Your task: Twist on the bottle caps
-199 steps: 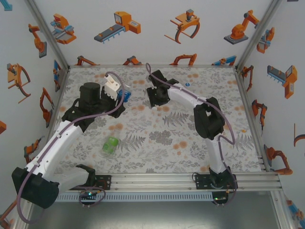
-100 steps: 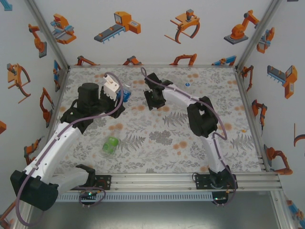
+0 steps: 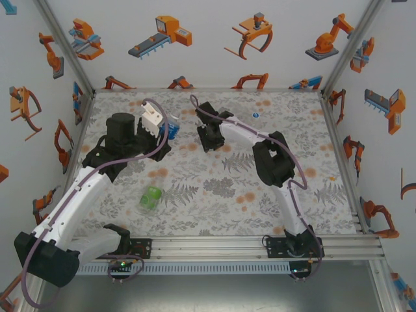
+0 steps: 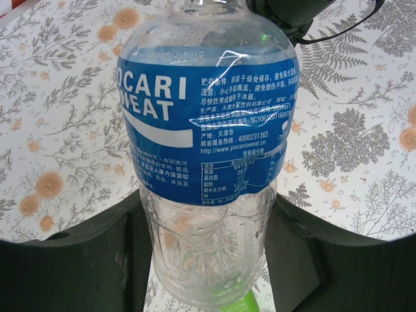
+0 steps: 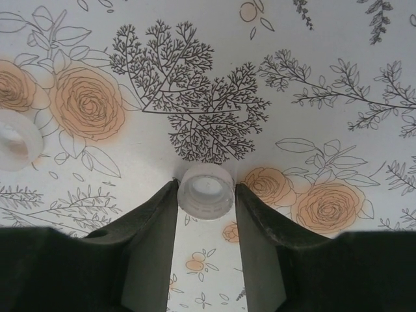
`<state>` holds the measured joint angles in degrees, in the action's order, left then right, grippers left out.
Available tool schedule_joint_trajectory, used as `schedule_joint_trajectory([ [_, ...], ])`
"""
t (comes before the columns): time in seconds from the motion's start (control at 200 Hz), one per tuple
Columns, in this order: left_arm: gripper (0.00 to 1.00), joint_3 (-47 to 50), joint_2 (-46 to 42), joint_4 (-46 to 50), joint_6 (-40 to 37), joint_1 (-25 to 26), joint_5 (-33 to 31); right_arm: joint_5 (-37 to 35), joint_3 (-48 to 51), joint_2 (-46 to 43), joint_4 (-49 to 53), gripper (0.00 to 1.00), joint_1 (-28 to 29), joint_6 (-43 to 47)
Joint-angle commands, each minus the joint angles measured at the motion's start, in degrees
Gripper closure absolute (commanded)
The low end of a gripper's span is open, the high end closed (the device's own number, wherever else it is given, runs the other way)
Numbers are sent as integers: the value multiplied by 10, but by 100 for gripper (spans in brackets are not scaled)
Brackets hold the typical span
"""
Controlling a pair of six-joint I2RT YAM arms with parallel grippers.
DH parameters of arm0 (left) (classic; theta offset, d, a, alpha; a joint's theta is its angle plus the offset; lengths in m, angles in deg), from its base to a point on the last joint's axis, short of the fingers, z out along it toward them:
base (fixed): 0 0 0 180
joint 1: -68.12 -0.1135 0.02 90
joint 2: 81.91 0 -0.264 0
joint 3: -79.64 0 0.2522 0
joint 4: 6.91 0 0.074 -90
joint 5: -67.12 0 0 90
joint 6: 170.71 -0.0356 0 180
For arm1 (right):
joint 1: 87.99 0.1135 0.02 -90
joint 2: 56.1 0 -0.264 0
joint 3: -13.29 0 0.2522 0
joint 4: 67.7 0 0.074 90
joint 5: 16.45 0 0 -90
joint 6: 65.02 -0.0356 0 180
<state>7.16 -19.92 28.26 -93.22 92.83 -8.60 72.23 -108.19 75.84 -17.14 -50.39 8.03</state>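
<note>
While the left hand (image 4: 208, 250) is gripping the blue bottle (image 4: 208, 130), the right hand (image 5: 207, 190) is lower than before, its fingers (image 5: 156, 224) now closing on a small white bottle cap (image 5: 207, 188).

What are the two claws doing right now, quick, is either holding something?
Left claw: closed on the blue-label bottle.
Right claw: closing on a small whitish cap.
</note>
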Motion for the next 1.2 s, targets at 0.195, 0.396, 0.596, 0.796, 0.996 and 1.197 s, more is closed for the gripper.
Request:
schedule_joint_trajectory([
  [0.195,100,-1,1,-12,-4,-2,21,-21,11,-23,7,71,7,6],
  [0.396,100,-1,2,-12,-4,-2,21,-20,91,-98,0,74,10,3],
  [0.596,100,1,4,-14,-5,-2,23,-15,195,-188,-2,75,14,-1],
  [0.796,100,5,5,-18,-14,-2,31,-18,308,-268,-5,75,29,-31],
  [0.996,100,9,7,-21,-13,0,34,-16,403,-303,-40,75,50,-78],
  [1.197,100,8,13,-23,-11,-1,37,-25,435,-292,-77,74,55,-103],
])
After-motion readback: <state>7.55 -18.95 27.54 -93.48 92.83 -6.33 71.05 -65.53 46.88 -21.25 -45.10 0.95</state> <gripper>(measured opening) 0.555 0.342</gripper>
